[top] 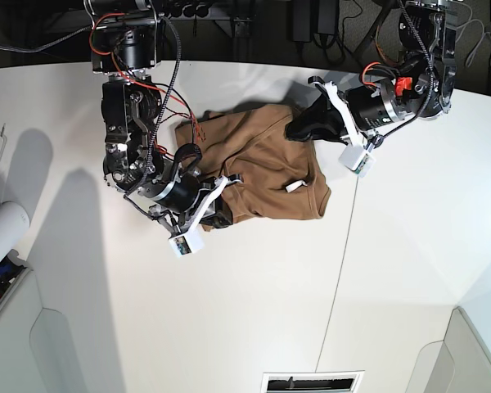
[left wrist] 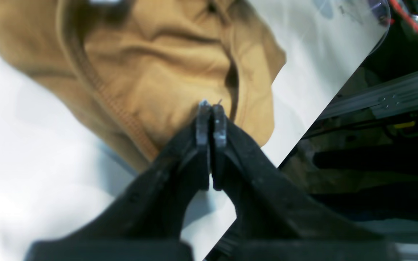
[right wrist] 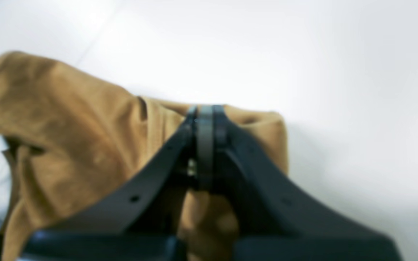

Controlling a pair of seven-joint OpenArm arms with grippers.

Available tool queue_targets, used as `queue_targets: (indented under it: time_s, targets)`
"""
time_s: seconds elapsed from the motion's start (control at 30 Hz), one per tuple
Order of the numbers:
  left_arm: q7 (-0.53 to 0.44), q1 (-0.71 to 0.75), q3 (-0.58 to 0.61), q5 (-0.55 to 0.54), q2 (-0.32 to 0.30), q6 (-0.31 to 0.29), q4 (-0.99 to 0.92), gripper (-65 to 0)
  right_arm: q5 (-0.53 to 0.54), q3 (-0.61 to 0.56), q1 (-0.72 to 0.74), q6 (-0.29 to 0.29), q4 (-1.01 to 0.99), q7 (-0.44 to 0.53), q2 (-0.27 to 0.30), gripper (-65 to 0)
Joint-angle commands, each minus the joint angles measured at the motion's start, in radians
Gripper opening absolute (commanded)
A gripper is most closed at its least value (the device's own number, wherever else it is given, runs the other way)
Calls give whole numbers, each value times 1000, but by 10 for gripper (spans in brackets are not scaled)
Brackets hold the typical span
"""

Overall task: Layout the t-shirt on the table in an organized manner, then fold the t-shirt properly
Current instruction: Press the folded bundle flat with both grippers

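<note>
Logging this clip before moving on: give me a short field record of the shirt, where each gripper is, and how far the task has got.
t-shirt: tan-brown, bunched and creased, not spread flat
white tag: showing on the shirt
table: white, dark seam running across it
left gripper: shut, tips at the shirt's edge near the table's far rim
right gripper: shut, tips at the opposite edge of the shirt
cloth pinched: cannot tell for either
stage: layout not done, no fold yet

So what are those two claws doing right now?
Left gripper: shut on the t-shirt.
Right gripper: shut on the t-shirt.
</note>
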Motion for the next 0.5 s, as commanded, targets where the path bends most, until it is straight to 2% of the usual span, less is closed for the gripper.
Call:
queue_targets:
  time_s: [0.0,0.23,0.47]
  targets:
    - [-22,-8,-4,-14,-8,-9,2,-650,15,0,21,5,10,26,-3,-650]
    - [-32,-19,-4,27,-8,-9,-114,-650,25,0,-5,9,11,3,-2,-650]
    - [-29,-134,-4,62,-9,-9,-201,-650,91,0,-75,9,70,-32,16,-650]
